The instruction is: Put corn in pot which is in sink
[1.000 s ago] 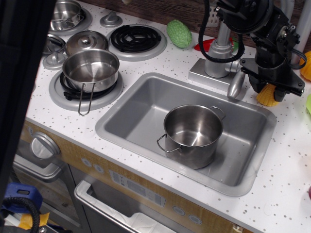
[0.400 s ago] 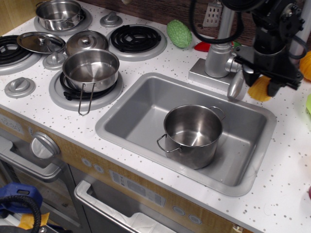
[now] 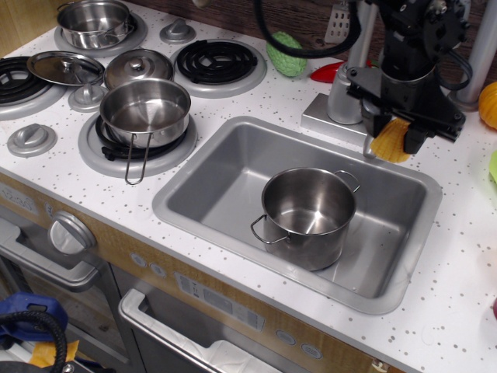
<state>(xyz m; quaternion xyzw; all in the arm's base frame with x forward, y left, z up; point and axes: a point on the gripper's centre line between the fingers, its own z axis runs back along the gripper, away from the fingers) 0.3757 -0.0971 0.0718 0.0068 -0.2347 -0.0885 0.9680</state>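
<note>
The deep shiny steel pot (image 3: 309, 215) with two wire loop handles stands in the right half of the grey sink (image 3: 210, 183), and I see nothing inside it. My black gripper (image 3: 394, 134) hangs above the sink's back rim, up and to the right of the pot. It is shut on the small yellow-orange ribbed corn (image 3: 390, 142), which sticks out below the fingers, lifted off the counter.
A steel faucet (image 3: 348, 97) stands just left of the gripper. A long-handled steel pan (image 3: 145, 113) sits on the front burner at left. A green bumpy toy (image 3: 286, 53), a red toy (image 3: 326, 71) and an orange toy (image 3: 488, 104) lie behind the sink.
The gripper has moved left and slightly up along the sink's back rim, carrying the corn off the counter towards the pot. The dark shape at far left has left the view.
</note>
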